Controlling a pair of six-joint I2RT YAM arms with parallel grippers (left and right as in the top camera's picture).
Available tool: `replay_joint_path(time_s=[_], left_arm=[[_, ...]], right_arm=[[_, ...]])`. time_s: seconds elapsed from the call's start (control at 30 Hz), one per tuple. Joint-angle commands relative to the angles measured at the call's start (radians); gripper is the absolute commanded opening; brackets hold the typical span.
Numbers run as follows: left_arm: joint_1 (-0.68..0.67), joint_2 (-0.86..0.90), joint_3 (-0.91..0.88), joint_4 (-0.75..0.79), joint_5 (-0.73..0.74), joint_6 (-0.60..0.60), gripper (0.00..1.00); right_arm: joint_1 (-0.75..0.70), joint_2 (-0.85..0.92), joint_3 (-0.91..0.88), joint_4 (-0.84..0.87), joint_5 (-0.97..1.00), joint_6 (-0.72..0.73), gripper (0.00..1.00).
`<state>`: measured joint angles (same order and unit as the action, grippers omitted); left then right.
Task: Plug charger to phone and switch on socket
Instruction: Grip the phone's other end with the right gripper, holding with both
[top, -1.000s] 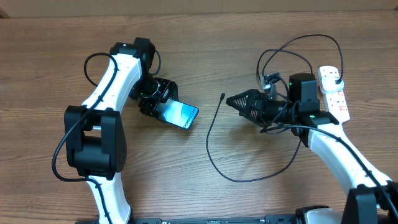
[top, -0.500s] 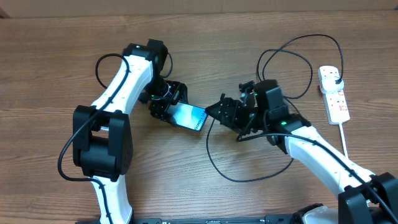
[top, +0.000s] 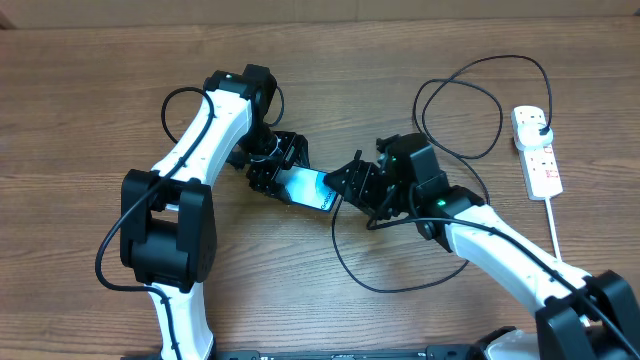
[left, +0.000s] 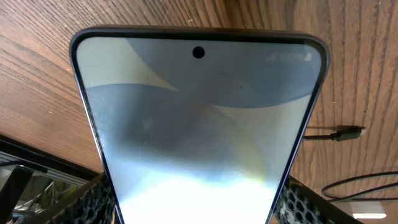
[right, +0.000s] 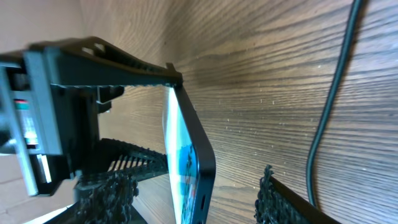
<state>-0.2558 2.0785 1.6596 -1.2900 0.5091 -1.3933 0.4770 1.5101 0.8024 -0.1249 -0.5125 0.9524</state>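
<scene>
The phone (top: 308, 187), its screen lit blue, is held off the table, and my left gripper (top: 272, 172) is shut on its near end. In the left wrist view the phone (left: 199, 112) fills the frame between the mesh fingers (left: 93, 202). My right gripper (top: 342, 186) is open astride the phone's free end. The right wrist view shows the phone (right: 194, 155) edge-on, with a gap to each finger (right: 283, 199). The charger cable (top: 345, 255) loops over the table, and its connector tip (left: 349, 132) lies loose on the wood. The socket (top: 537, 152) lies far right with a white plug (top: 538, 121) in it.
The charger's black cable makes large loops (top: 470, 100) between my right arm and the power strip. The strip's thick white cord (top: 553, 225) runs toward the front right. The left arm's own black cable (top: 180, 100) arches behind it.
My right arm has swung left from the middle of the table to the phone's free end, and its jaws have narrowed. The left arm has carried the phone slightly rightward.
</scene>
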Motion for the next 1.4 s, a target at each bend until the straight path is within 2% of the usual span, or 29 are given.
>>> replay_joint_path(time_s=[0.0,0.37,0.77,1.37], left_arm=[[-0.016,0.005,0.027,-0.004,0.035,-0.021,0.63],[-0.033,0.005,0.027,-0.004,0.035,-0.029,0.63],[-0.054,0.005,0.027,0.002,0.066,-0.055,0.64],[-0.054,0.005,0.027,0.008,0.146,-0.05,0.64]], right_arm=[[0.032,0.034,0.02,0.034,0.011,0.022,0.65],[0.062,0.059,0.02,0.058,0.046,0.052,0.58],[0.079,0.07,0.02,0.097,0.079,0.153,0.42],[0.079,0.07,0.02,0.102,0.079,0.185,0.27]])
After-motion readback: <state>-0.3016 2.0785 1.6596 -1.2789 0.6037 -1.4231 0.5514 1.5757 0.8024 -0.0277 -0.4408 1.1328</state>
